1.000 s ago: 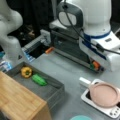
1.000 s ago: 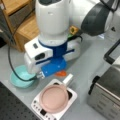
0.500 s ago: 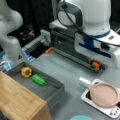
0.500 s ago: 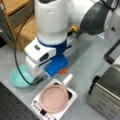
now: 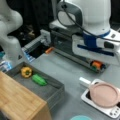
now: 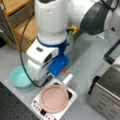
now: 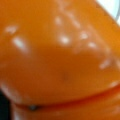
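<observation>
The grey bench (image 5: pixel 62 72) carries everything, and the white Panda arm (image 5: pixel 87 17) fills the 12 to 2 o'clock part of a front view, bending over the bench's far side. At 7 o'clock in that view stands a wooden box (image 5: pixel 17 100), and just beside it, toward 9 o'clock, a grey tray (image 5: pixel 53 91) holds a yellow pepper (image 5: pixel 26 72) and a green vegetable (image 5: pixel 39 79) lying close together but apart. At 4 o'clock a white cooktop (image 5: pixel 110 110) bears a pink plate (image 5: pixel 104 94); in both front views the plate rests on it (image 6: pixel 53 98). A teal bowl (image 6: pixel 18 78) sits at 8 o'clock in a front view, near the cooktop. The pincer (image 5: pixel 96 65) hangs under the arm's blue-trimmed wrist, well above the bench at 3 o'clock, with something orange (image 5: pixel 97 64) showing at its tip. The wrist view is filled by a glossy orange surface (image 7: pixel 57 57) pressed close to the lens. I cannot tell how far the pincer's jaws are parted, but they most likely grip the orange thing.
</observation>
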Robot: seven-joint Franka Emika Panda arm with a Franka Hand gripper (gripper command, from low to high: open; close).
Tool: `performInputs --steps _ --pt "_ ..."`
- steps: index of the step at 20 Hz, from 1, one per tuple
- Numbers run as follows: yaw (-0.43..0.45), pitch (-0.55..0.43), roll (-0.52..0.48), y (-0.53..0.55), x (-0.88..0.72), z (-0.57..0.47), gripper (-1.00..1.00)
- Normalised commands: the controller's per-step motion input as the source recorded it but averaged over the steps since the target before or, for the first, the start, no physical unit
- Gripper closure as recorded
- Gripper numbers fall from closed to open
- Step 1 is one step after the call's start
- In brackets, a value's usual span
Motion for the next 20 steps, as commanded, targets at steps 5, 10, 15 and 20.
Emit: performInputs --steps 5,10,15,20 --pt "0.021 -0.055 0.006 -0.16 -0.34 -0.08 1.00" --pt "0.012 -0.090 0.018 -0.24 -0.67 -0.09 1.00" --pt "0.041 -0.199 0.044 -0.24 -0.73 -0.22 1.00" --pt "0.061 -0.274 0.062 -0.21 -0.59 -0.26 1.00"
